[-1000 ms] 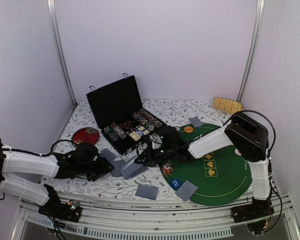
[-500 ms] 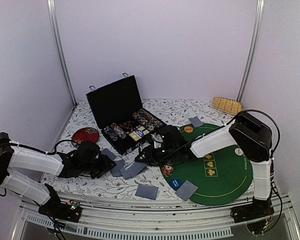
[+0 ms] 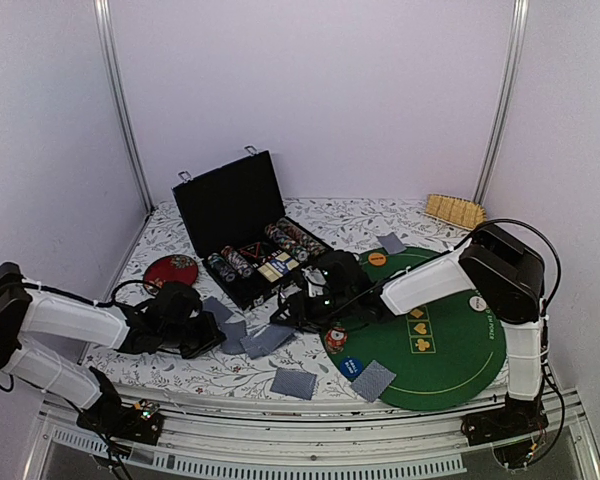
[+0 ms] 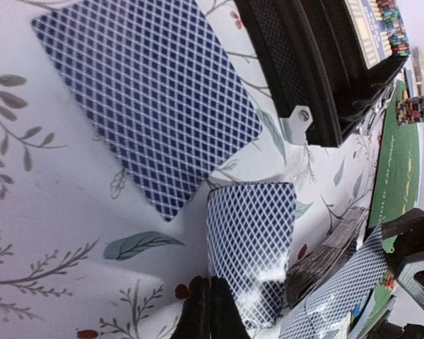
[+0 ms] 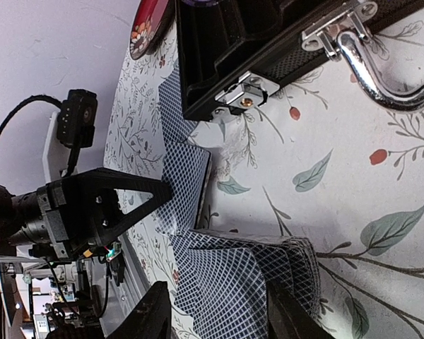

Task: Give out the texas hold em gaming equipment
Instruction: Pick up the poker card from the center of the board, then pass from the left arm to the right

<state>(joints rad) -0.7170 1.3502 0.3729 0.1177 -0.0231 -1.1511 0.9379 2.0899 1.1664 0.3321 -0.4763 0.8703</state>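
Blue-backed card (image 4: 251, 233), near edge hidden under left tool (image 4: 208, 288), tips together, grip unclear | right tool (image 5: 215, 295) apart, card pile (image 5: 233, 272) between, cut off below

the cards (image 4: 148, 106) just ahead of the black left hand (image 4: 208, 311) have grey-blue backs crossed by a fine white diamond lattice. the worktop (image 4: 49, 212) under them is white, printed with grey-green leaves and small red berries. the case (image 3: 235, 215) beyond it is black with silver latches (image 5: 240, 95); the chips (image 3: 285, 238) inside are striped in many colours. near the black right hand (image 5: 219, 314) lies a green mat (image 3: 440, 350) with yellow patches, an orange disc (image 3: 377, 259) and a blue disc (image 3: 351, 366). the dish (image 3: 171, 270) beyond the left hand is dark red.
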